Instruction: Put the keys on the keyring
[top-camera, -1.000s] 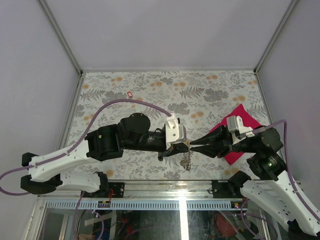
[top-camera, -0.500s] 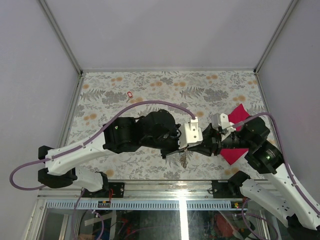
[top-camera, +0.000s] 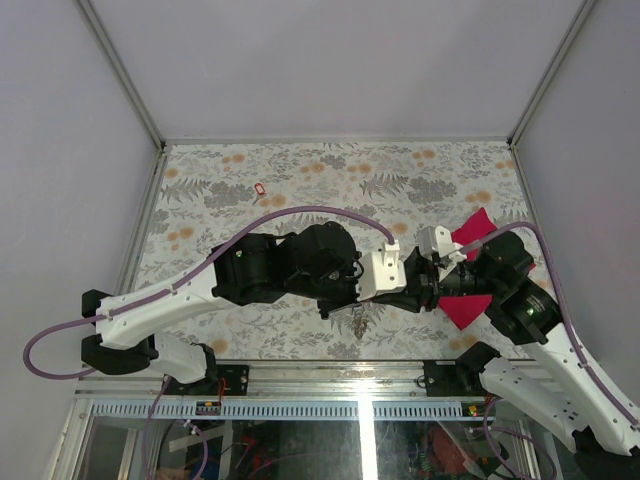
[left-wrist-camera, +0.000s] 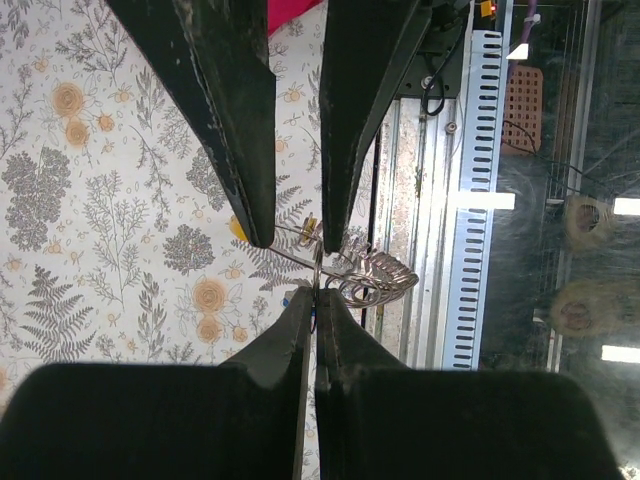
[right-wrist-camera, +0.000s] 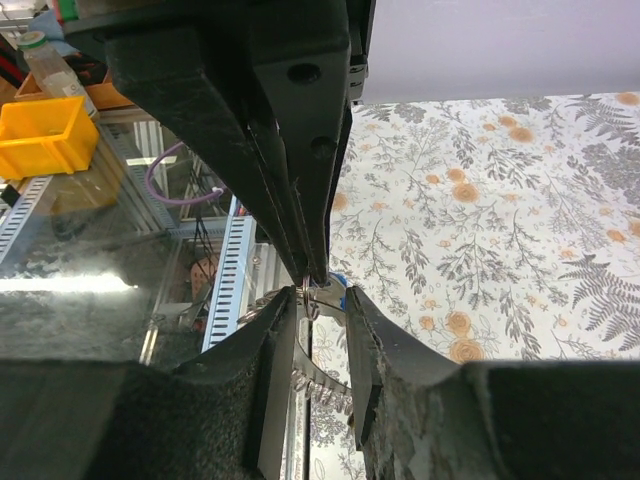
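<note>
Silvery keyring held up just beside the magenta cloth
Its wire sits clamped in the left end effector; the right end effector straddles it, jaws parted; best worked gently, ring held steady

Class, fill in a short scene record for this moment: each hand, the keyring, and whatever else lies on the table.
left hand: shut, pinching the keyring wire
right hand: fingers apart, straddling the ring opposite the left hand
keyring: held up over the front edge of the table, chain dangling
red key: lying alone on the table, far side, left of centre
magenta cloth: on the table beneath the right arm
</note>
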